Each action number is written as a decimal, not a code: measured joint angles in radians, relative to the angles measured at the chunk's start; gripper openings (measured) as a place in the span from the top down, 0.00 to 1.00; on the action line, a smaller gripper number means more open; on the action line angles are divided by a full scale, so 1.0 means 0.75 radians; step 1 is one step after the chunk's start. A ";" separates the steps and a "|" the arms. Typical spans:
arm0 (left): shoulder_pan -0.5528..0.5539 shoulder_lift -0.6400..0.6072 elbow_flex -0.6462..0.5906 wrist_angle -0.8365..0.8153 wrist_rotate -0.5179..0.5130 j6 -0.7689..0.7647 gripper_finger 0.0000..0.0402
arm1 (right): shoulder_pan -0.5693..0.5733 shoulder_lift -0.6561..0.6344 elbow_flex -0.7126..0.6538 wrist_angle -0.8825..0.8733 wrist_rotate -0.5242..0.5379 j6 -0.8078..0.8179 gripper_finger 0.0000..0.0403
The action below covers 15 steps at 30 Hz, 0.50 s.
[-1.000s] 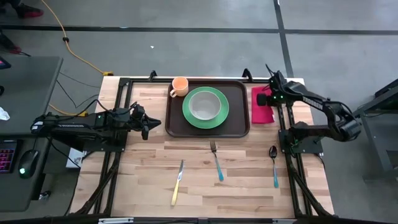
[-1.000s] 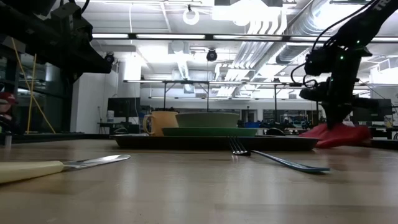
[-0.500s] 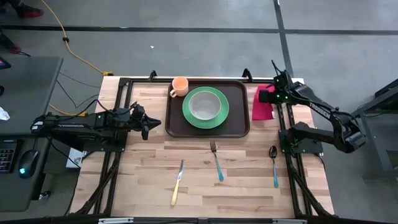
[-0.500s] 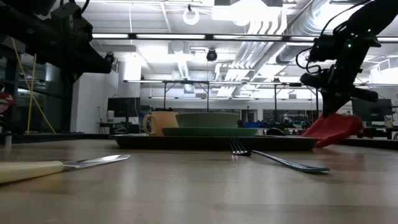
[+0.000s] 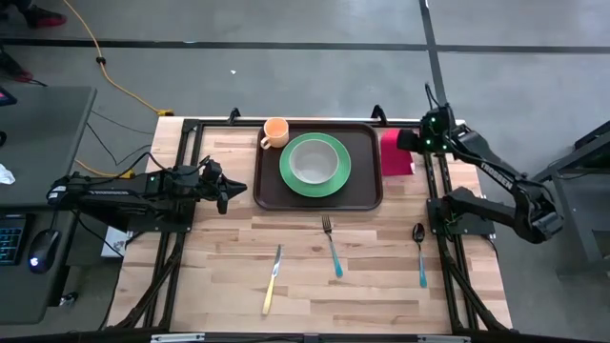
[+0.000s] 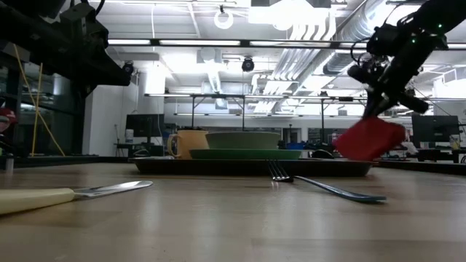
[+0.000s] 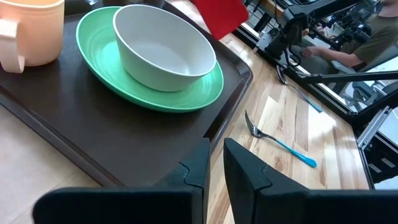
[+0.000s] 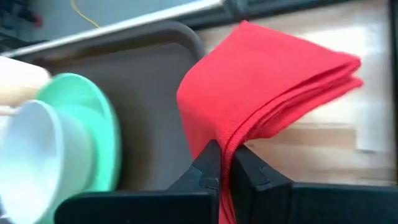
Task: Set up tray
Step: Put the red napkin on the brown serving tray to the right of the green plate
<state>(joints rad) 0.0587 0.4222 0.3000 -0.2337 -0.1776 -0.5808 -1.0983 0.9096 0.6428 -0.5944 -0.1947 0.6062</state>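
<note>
A wooden table is seen from above. The tray [image 5: 318, 166], dark brown with a raised rim, lies flat toward twelve o'clock on the table, its long axis running from nine to three o'clock. On it sit a green plate [image 5: 315, 164] with a white bowl [image 5: 314, 163] in the middle, and a peach cup [image 5: 274, 131] at its ten o'clock corner.

The right gripper [image 5: 416, 143] is held just off the tray's three o'clock edge, clenched on a folded red napkin [image 5: 397, 153]. The napkin is lifted clear of the table and hangs from the closed fingers, overlapping the tray's rim.

The left gripper [image 5: 225, 186] is parked at nine o'clock of the tray, nothing held, its fingers nearly together with a narrow gap.

A fork [image 5: 331, 245], a knife [image 5: 273, 279] and a spoon [image 5: 420, 252] lie on the bare wood toward six o'clock.

Risks are judged as follows: the napkin is pinched only at its fold, so it could unfold or slip out while being carried. If lowered too close to the plate, it could drape over the plate's rim or nudge the plate.
</note>
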 joint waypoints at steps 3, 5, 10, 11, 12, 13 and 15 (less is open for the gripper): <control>0.000 0.000 0.000 0.000 0.000 0.000 0.81 | 0.001 0.000 0.077 0.001 -0.047 0.000 1.00; 0.000 0.000 0.000 0.000 0.000 0.000 0.81 | 0.002 0.000 0.143 0.001 -0.078 0.000 1.00; 0.000 0.000 0.000 0.000 -0.021 -0.001 0.81 | 0.002 0.000 0.319 -0.017 -0.144 -0.001 1.00; 0.000 0.000 0.000 0.000 -0.021 -0.001 0.81 | 0.004 0.000 0.353 -0.033 -0.150 0.000 1.00; 0.000 0.000 0.000 0.000 -0.021 -0.001 0.81 | 0.011 -0.001 0.387 -0.057 -0.151 -0.002 1.00; 0.000 0.000 0.000 0.000 -0.021 -0.001 0.81 | 0.023 0.000 0.421 -0.086 -0.149 -0.001 1.00; 0.000 0.000 0.000 0.000 -0.021 -0.001 0.81 | 0.054 -0.001 0.479 -0.145 -0.139 0.007 1.00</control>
<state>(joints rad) 0.0589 0.4225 0.3000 -0.2337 -0.1936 -0.5812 -1.0576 0.9092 1.0018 -0.7030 -0.2989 0.6113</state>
